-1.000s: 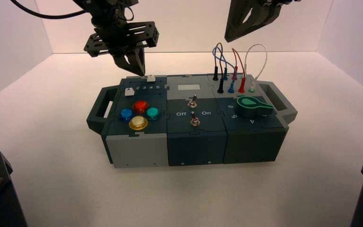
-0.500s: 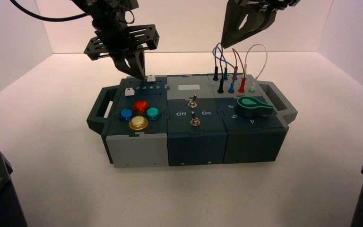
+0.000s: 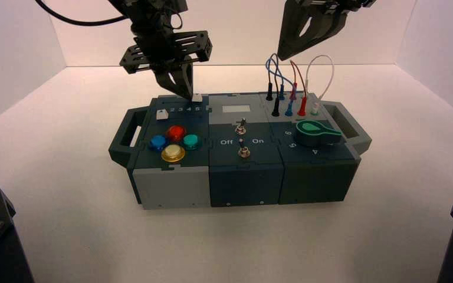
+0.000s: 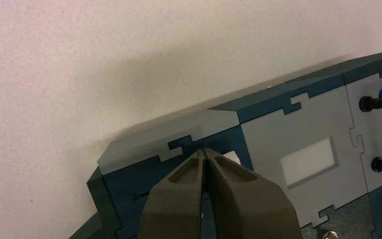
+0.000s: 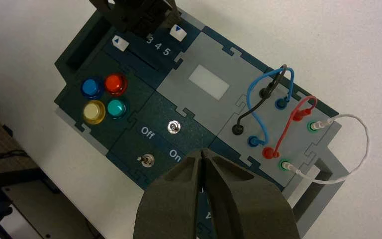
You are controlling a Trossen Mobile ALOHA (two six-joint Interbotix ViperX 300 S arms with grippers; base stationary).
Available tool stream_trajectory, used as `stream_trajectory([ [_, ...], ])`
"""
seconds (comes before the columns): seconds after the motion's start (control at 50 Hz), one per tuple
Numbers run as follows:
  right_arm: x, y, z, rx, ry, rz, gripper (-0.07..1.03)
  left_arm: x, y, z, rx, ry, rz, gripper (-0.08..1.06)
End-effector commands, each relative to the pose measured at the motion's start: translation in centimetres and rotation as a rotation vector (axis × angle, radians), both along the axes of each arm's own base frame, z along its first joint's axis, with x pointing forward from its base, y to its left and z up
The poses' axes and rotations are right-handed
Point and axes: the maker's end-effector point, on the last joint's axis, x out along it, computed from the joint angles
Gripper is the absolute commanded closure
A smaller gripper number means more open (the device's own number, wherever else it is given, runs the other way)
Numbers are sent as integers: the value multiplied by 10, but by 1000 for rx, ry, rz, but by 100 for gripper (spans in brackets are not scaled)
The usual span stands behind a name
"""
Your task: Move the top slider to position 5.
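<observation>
The top slider (image 3: 197,98), a tiny white square knob, sits at the right end of its track on the box's (image 3: 245,171) back left part, just behind the printed digit 5 (image 3: 197,109). My left gripper (image 3: 186,93) is shut, with its tips touching the knob's left side. In the left wrist view the shut left gripper (image 4: 205,152) covers most of the knob (image 4: 232,158). The right wrist view shows the knob (image 5: 178,32) beside the digit 5 (image 5: 166,51). My right gripper (image 3: 283,48) hangs shut, high above the box's back right.
A second white slider knob (image 3: 162,114) sits at the left end of the numeral row. Red (image 3: 176,132), blue (image 3: 157,142), green (image 3: 190,140) and yellow (image 3: 173,154) buttons, two toggle switches (image 3: 242,125), a green dial knob (image 3: 312,131) and plugged wires (image 3: 295,88) fill the box's top.
My left gripper has moved right along the back of the box, and the top slider knob has gone with it to the right end, by the 5. The right arm has barely moved.
</observation>
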Motion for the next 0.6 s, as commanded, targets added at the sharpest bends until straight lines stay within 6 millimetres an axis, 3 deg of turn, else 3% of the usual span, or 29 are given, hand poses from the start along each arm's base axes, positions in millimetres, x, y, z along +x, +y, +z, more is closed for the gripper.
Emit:
stream_trajectory([
  [0.02,3,6,16,32,-37,8,98,2,-9,10,-17,-20,-13,101],
  [0.6,-2,3,17,11,-6,14,98,-25,-1,54,5,19,-149,101],
])
